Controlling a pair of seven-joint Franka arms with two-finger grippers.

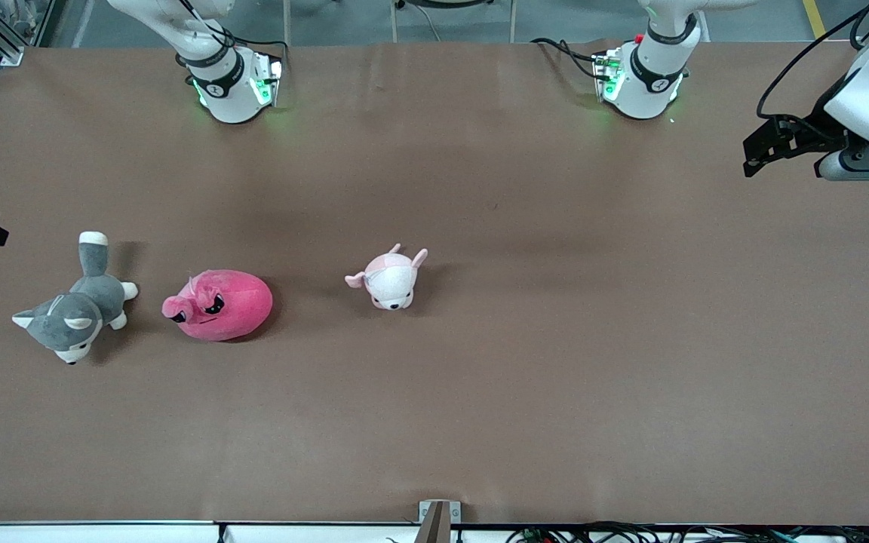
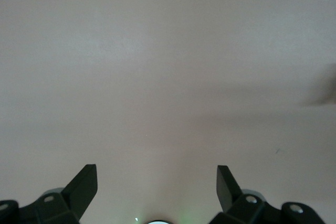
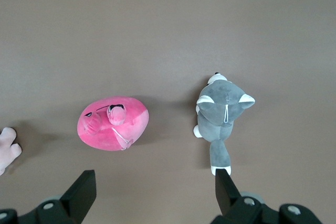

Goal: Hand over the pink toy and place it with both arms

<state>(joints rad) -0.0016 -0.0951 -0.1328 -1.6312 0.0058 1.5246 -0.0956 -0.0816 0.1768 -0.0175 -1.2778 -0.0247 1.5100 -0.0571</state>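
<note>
The pink toy (image 1: 219,304), a round hot-pink plush with angry black eyes, lies on the brown table (image 1: 555,339) toward the right arm's end. It also shows in the right wrist view as the pink toy (image 3: 113,123). My right gripper (image 3: 155,174) hangs open and empty high over the table, above the bare stretch between the toys and its base. One of its fingertips (image 3: 222,178) lines up with the husky's tail. My left gripper (image 1: 763,147) waits open at the left arm's end of the table. The left gripper (image 2: 156,169) has only bare table below it.
A grey-and-white husky plush (image 1: 76,305) lies beside the pink toy, closer to the table's end. A small pale pink-and-white puppy plush (image 1: 391,279) lies on the pink toy's other flank, toward the table's middle. Both arm bases (image 1: 234,87) stand along the back edge.
</note>
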